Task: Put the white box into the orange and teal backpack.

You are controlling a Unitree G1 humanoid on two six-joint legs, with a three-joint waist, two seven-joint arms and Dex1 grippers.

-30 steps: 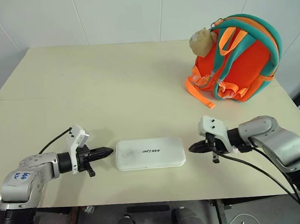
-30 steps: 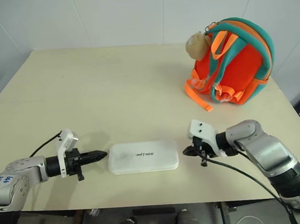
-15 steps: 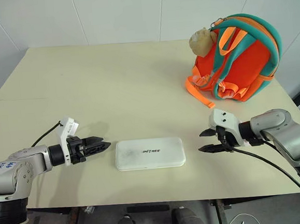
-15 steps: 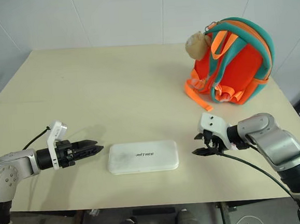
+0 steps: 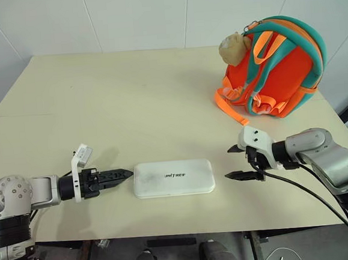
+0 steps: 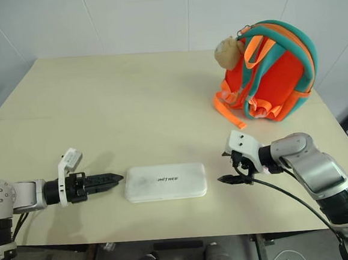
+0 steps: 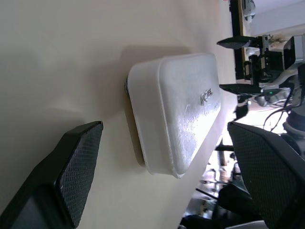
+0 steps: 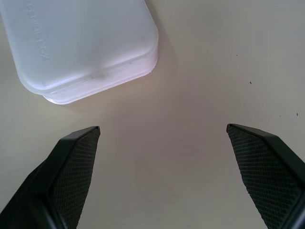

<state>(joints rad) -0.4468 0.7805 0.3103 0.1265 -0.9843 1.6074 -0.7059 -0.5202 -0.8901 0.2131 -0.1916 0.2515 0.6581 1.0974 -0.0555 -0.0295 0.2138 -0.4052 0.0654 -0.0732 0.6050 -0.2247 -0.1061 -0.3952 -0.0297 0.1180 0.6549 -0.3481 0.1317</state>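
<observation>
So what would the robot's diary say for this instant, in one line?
flat white rectangular box: on table, untouched | left gripper: jaws open, beside box | right gripper: jaws open, beside box | orange and teal backpack: upright, far right

Box [image 5: 174,177] flat on table [image 5: 118,104] near front edge, between left gripper [image 5: 120,174] and right gripper [image 5: 235,162]. Backpack [image 5: 274,68] far right, well behind.

Both head eyes look down over the table [image 5: 129,97]; each wrist view, close and perhaps tilted, shares the white box [image 7: 181,109].
</observation>
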